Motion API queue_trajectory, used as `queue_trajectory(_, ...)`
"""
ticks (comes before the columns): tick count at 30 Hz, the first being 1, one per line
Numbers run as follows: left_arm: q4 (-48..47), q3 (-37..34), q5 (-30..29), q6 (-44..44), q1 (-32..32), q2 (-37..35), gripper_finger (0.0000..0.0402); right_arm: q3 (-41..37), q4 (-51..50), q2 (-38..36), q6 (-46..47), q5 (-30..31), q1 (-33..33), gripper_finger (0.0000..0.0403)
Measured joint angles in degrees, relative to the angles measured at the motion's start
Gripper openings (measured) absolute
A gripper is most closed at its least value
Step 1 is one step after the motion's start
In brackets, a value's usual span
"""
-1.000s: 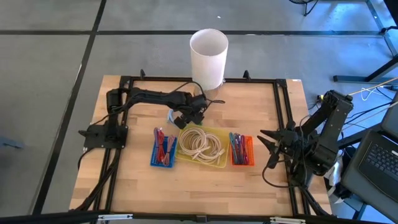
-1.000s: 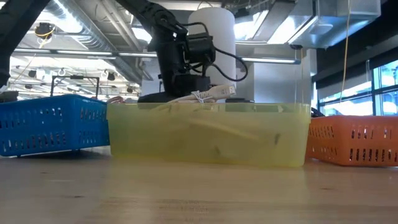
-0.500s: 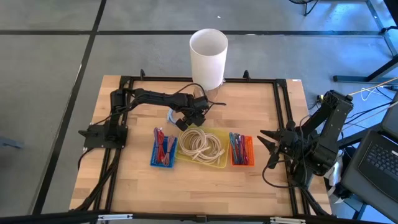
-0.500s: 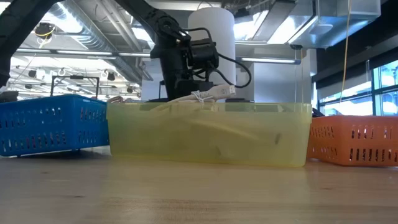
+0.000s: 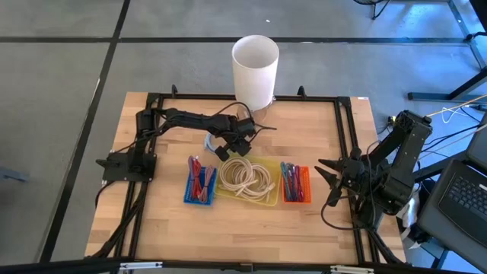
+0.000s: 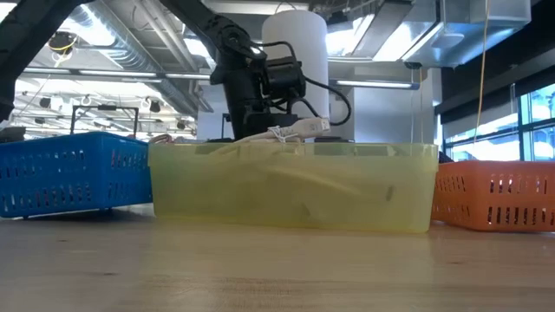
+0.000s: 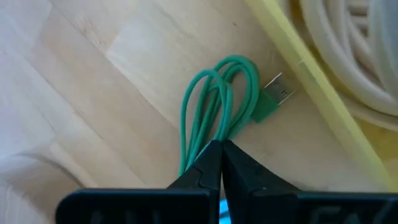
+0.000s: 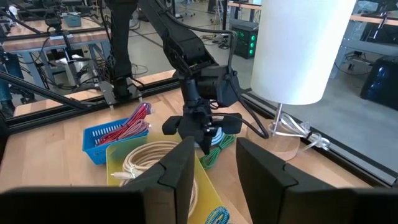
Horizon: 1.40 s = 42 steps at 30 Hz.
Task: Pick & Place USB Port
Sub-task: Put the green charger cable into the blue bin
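Note:
A green USB cable (image 7: 217,99), coiled in loops, lies on the wooden table just beyond the far left corner of the yellow bin (image 7: 311,81). Its metal plug (image 7: 280,88) points at the bin wall. My left gripper (image 7: 221,155) stands over the coil and is shut on it; it also shows in the high view (image 5: 227,149) and the right wrist view (image 8: 202,132). My right gripper (image 8: 217,165) waits open at the table's right side (image 5: 326,183), with nothing between its fingers. My left gripper pinches several strands of the green cable's loops (image 7: 208,134) between its two fingers, at the coil end away from the plug. The fingers come from above, pointing down. The coil and plug lie flat on the table.
A blue bin (image 5: 200,181) of coloured cables, the yellow bin (image 5: 247,180) of white cables and an orange bin (image 5: 295,183) stand in a row mid-table. A tall white cylinder (image 5: 256,68) stands at the far edge. A black frame (image 5: 346,137) borders the table.
My left gripper has come down a little toward the green cable beside the yellow bin and has shut on its loops. The cable still lies on the table.

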Motion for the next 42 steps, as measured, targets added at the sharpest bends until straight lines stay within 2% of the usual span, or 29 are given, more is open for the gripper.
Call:
queue_trajectory(10,-5.8,7.3,-10.5,-0.1,-1.2,0.4,0.0001,0.0,0.2,0.0,-0.1,-0.1,0.0,0.0122)
queue_trajectory(21,-16.7,16.6,-11.2,-7.9,-3.7,0.2,0.0001,0.0,0.4,0.1,0.0,-3.2,0.0,0.0122)
queue_trajectory(27,-17.8,19.4,-14.9,-8.0,-5.2,-0.8,0.0001,0.0,0.5,0.2,0.0,-3.2,0.0,0.0122)
queue_trajectory(39,-19.9,19.6,-18.2,-12.0,-8.1,-11.2,0.0001,0.0,0.8,0.2,0.0,-3.6,0.0,0.0122)
queue_trajectory(42,-21.0,19.6,-14.0,-15.2,-8.4,-14.2,0.0001,0.0,1.1,0.2,0.0,-3.7,0.0,0.0122)
